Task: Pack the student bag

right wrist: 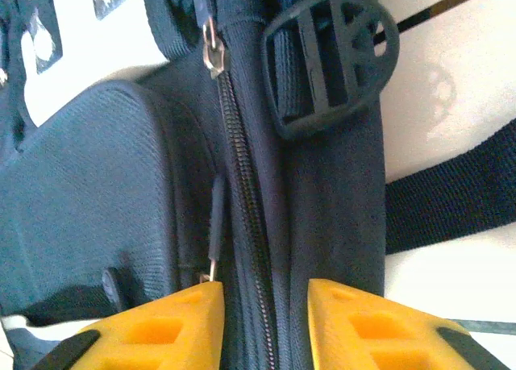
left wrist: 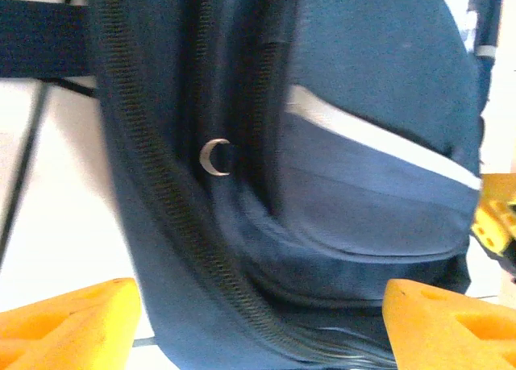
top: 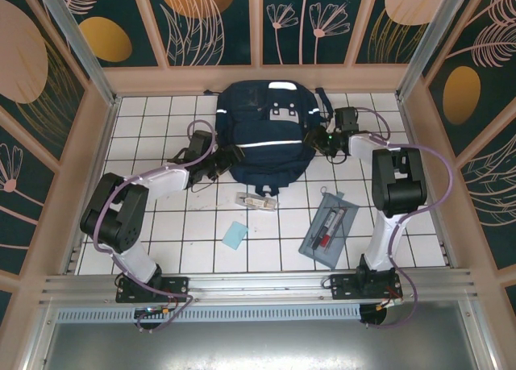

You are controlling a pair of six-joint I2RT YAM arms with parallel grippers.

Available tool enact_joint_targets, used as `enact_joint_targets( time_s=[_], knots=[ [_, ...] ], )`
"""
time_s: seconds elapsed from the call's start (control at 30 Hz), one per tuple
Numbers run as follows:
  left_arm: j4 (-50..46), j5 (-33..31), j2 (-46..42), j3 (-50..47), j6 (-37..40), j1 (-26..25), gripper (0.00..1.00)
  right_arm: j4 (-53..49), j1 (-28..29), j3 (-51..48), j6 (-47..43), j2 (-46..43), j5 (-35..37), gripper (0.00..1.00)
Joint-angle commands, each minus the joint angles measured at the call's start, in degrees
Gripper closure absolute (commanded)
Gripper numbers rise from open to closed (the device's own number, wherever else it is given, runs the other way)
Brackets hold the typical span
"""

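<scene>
The student bag [top: 266, 136] lies flat at the far middle of the bench [top: 145, 225], and I have posted a claw on each flank of it so one side can steady while the other works the opening. My right claw [right wrist: 264, 293], on the bag's right edge below the buckle [right wrist: 330, 60], is closing on the ridge of fabric along the zipper [right wrist: 242, 185], its slim pull tab [right wrist: 216, 225] at one fingertip. My left claw [left wrist: 258, 293] is released, spread wide at the bag's left side, facing its zip band. The pencil case [top: 329, 229] waits nearer than the bag, apart from it, not yet packed.
</scene>
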Motion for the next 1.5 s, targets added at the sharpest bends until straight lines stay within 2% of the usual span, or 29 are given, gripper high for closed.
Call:
enact_joint_targets(
  time_s=[0.0,0.17,0.27,0.4,0.5,0.63,0.8,0.87,1.13,1.47],
  knots=[
    [5.3,1.3,2.3,1.1,-2.7,-0.5,0.21,2.9,2.2,0.7,1.2,1.4,0.1,0.68],
    [-2.6,-5.5,4.9,8.0,3.3,-0.1,0.21,13.4,7.3,-5.0,7.8,2.1,-9.6,0.72],
    [-8.7,-10.8,4.8,12.2,7.6,0.4,0.20,13.9,11.5,-3.9,8.2,2.2,-12.1,0.72],
    [-16.9,-20.4,1.7,15.5,12.7,0.3,0.20,8.0,13.4,-1.0,4.3,-1.4,-9.2,0.68],
    [-19.5,-23.6,-2.1,14.7,15.0,0.3,0.19,2.7,12.5,0.6,2.0,-4.8,-5.5,0.64],
    [-17.3,-20.4,-4.6,13.3,14.5,0.3,0.19,-3.9,11.0,5.4,-0.8,-5.5,2.9,0.64],
    [-12.8,-16.3,-2.8,16.0,13.1,0.1,0.20,-9.6,9.5,15.6,-2.1,1.0,9.2,0.63],
    [-11.2,-12.5,0.1,18.4,12.3,-0.1,0.19,-11.9,9.3,19.9,-2.3,4.7,11.6,0.63],
    [-3.2,-4.6,11.0,20.2,6.8,-1.9,0.20,-13.5,8.9,28.1,-0.6,13.8,11.4,0.65],
    [-2.0,-3.1,17.9,19.2,5.4,-2.6,0.20,-17.1,8.9,34.8,0.5,21.9,14.4,0.66]
  ],
)
